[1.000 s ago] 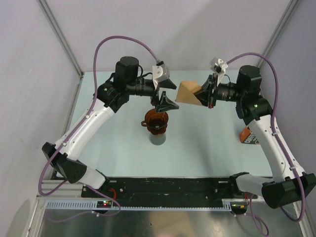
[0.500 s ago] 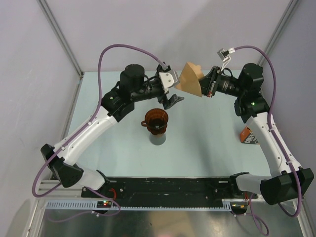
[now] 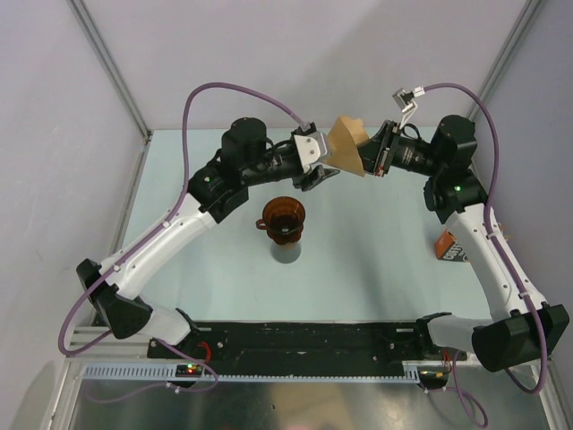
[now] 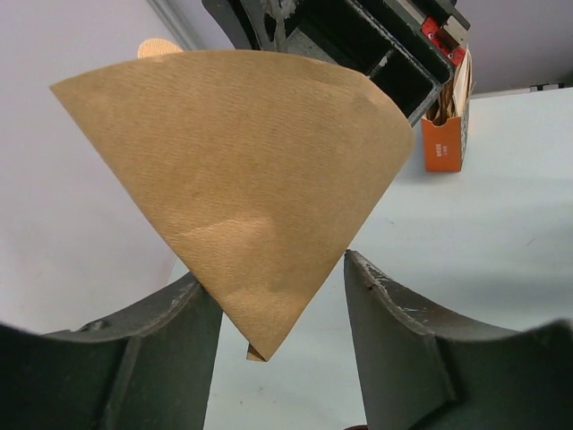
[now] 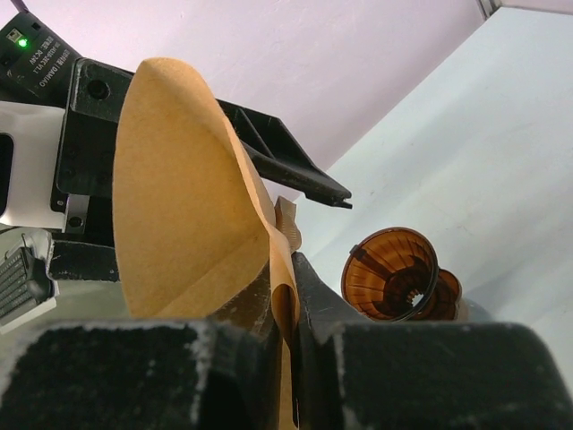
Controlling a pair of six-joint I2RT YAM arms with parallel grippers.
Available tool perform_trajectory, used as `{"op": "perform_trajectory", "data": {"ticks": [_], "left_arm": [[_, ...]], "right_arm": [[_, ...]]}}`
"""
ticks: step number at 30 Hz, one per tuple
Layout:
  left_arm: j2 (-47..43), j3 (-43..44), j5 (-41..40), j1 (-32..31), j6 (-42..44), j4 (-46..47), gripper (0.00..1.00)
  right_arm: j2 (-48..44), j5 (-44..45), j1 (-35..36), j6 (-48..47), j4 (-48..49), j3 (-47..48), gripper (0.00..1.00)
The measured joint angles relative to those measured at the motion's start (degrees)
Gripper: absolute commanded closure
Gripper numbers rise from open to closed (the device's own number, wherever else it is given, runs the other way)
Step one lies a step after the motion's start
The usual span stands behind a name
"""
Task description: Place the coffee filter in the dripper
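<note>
Right gripper (image 3: pixel 367 161): jaws clamped on one edge of the coffee filter (image 4: pixel 242 179), which is held in the air. Left gripper (image 4: pixel 273 300): jaws apart with the filter's tip between them; contact not discernible. Dripper (image 3: pixel 283 218) is empty, below and nearer than both jaws. Step judged: mid-air handover or regrip. Next, the left jaws close on the tip without creasing it.

So the thin tan-brown paper coffee filter (image 3: pixel 344 149) (image 4: pixel 242 179) (image 5: pixel 175 197) is a fan-shaped cone, slightly puffed open, up in the air over the far edge of the desk, roughly mid-width. The dark reddish-brown see-through plastic dripper (image 3: pixel 283 215) (image 5: pixel 392 272) stands upright, round rim up, around mid-desk, well apart from the filter.
</note>
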Motion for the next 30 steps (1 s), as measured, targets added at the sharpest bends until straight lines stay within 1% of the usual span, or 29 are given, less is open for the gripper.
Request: {"op": "perform_trajectory", "data": {"ticks": [3,7,8,10,18,22,26,30], "left_arm": [[0.0,0.0,0.1,0.0,0.0,0.1,0.44],[0.0,0.0,0.9,0.0,0.0,0.3,0.47],[0.0,0.0,1.0,0.0,0.0,0.3,0.46],[0.0,0.0,1.5,0.0,0.0,0.5,0.45],[0.0,0.0,3.9,0.0,0.0,0.5,0.43],[0.0,0.0,4.5,0.0,-0.2,0.5,0.49],[0.0,0.0,5.1,0.0,-0.7,0.5,0.44],[-0.1,-0.1,5.9,0.3,-1.4,0.5,0.43]], "right_arm": [[0.0,-0.1,0.0,0.0,0.0,0.0,0.82],[0.0,-0.6,0.0,-0.1,0.0,0.0,0.63],[0.0,-0.8,0.0,-0.1,0.0,0.0,0.60],[0.0,-1.3,0.0,-0.2,0.0,0.0,0.56],[1.2,-3.3,0.0,-0.5,0.0,-0.1,0.52],[1.8,-4.5,0.3,-0.5,0.1,-0.1,0.55],[2.0,-5.5,0.2,-0.5,0.1,-0.1,0.56],[2.0,-6.0,-0.4,-1.2,0.0,-0.1,0.53]]}}
